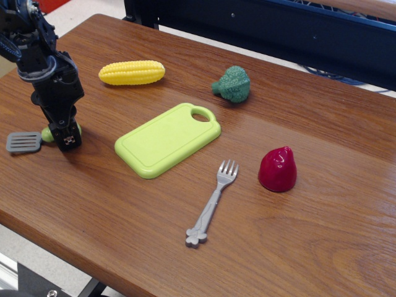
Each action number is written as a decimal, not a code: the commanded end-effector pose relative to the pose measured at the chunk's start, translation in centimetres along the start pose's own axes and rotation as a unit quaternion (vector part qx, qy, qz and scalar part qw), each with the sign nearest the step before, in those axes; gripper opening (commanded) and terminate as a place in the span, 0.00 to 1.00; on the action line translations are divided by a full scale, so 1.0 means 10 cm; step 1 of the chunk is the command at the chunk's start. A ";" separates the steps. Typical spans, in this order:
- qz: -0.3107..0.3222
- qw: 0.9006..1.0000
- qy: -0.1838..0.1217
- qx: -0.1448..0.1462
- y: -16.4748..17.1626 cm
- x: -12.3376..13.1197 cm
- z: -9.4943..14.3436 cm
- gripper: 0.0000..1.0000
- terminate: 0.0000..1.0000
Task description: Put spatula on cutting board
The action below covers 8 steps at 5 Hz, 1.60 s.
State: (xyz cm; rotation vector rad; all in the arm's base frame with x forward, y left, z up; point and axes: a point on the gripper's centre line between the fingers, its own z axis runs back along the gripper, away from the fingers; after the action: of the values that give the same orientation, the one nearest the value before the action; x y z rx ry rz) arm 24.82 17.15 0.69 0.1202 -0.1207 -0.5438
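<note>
The black gripper (65,137) stands low over the wooden surface (322,204) at the far left, its tip down on the green handle of the spatula (25,142). The handle is mostly hidden behind the tip, with a bit of green showing on either side; whether the fingers are clenched on it or only straddling it cannot be told from this angle. The spatula lies flat, its grey slotted blade sticking out toward 9 o'clock from the gripper.

The cutting board (167,140) lies flat near the middle, well apart from the spatula at about 3 o'clock from it, with its handle hole at the far right corner. Nothing rests on it.

A corn cob (132,72) lies at 11 o'clock from the board and a broccoli floret (232,84) at 1 o'clock. A grey fork (212,203) lies at 5 o'clock, near the board's edge, and a red strawberry-like piece (277,168) stands at 4 o'clock, beside the fork's tines.
</note>
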 end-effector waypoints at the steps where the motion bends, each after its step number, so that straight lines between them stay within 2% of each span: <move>1: 0.078 0.997 -0.019 0.018 0.06 0.25 0.20 0.00 0.00; 2: 0.151 0.988 -0.016 0.022 -0.03 0.48 0.38 0.00 0.00; 3: 0.227 0.973 -0.029 0.030 -0.13 0.83 0.57 0.00 0.00; 4: 0.298 0.952 -0.068 0.028 -0.26 1.17 0.66 0.00 0.00; 5: 0.339 0.935 -0.099 0.027 -0.37 1.45 0.69 0.00 0.00; 6: 0.351 0.930 -0.099 0.039 -0.39 1.55 0.63 0.00 0.00; 7: 0.342 0.933 -0.099 0.062 -0.41 1.49 0.56 0.00 0.00; 8: 0.330 0.938 -0.087 0.069 -0.35 1.44 0.57 0.00 0.00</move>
State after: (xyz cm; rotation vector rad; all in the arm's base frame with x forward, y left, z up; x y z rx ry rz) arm 33.04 4.49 5.03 0.1547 -0.3217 0.1268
